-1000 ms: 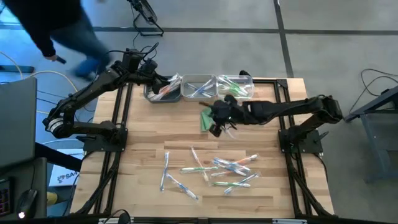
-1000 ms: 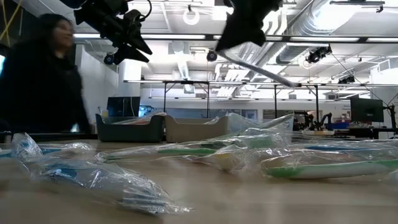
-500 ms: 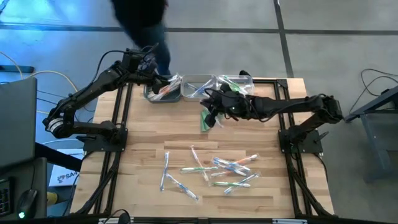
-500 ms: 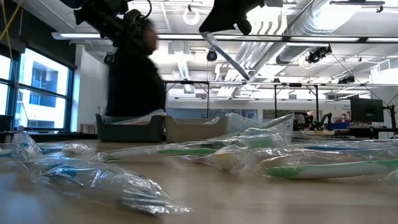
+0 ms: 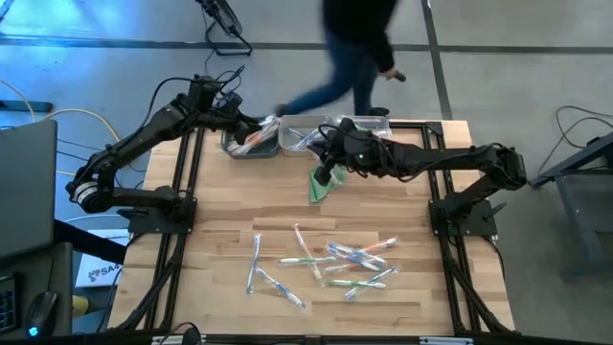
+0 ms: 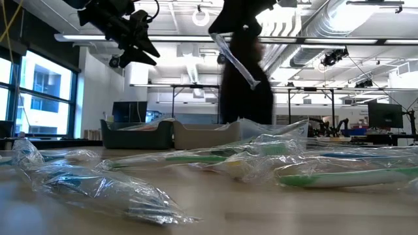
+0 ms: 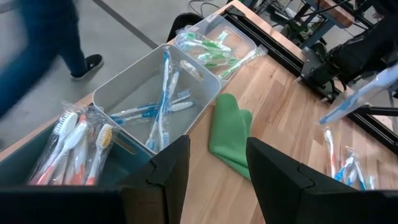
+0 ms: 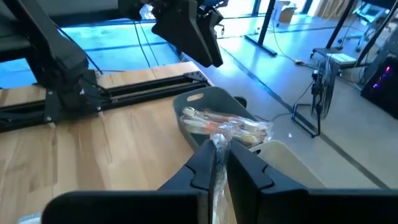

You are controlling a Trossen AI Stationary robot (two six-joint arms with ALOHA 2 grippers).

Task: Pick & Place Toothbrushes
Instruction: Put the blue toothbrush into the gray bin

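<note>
The person walking on the floor behind the table (image 5: 359, 48) is smeared by motion, head cut off by the high view's upper edge; in the low view only a dark blurred figure shows. The clear-wrapped toothbrush (image 6: 236, 60) clamped in the right gripper (image 8: 219, 151) has an unreadable colour (its upper end is hidden by the gripper's dark body)

No text, label, brand, number or sign can be read anywhere in these views, except the partly legible letters "SA…" at the high view's lower left
</note>
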